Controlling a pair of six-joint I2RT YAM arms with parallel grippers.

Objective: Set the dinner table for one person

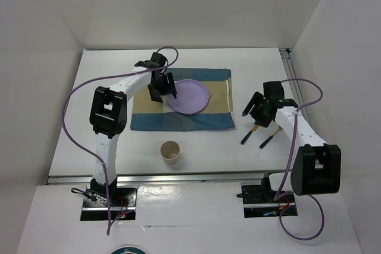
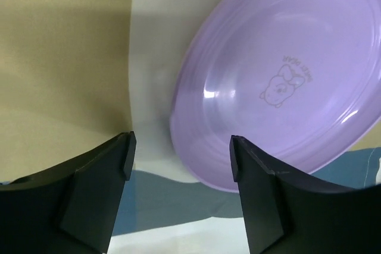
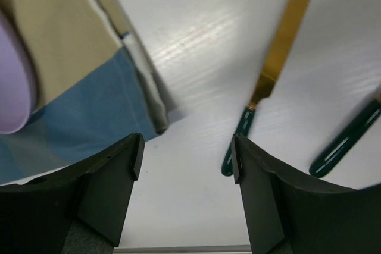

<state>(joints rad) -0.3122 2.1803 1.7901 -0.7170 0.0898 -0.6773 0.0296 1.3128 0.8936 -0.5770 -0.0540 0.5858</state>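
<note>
I get bright, even light overhead, shadows soft. Small glare spots on the plate ahead of the left claw; ahead of the right claw the table shows streaky sheen and the knife blurs toward the frame edge.

Dinner table: plain white, glossy.
Mat: broad stripes. Tan in the middle, crossed front to back by pale bands, then blue along the 12 and 6 o'clock edges.
Plate: lilac, plain except for a small grey-line rabbit print with lettering near the centre.
Cup: beige, no pattern.
Knife: gold blade, dark green handle.
Second utensil, at the knife's 3 o'clock: the same dark green handle.
Left gripper and right gripper: matte black.
Arms: white links, black joints.
Cables: purple.
</note>
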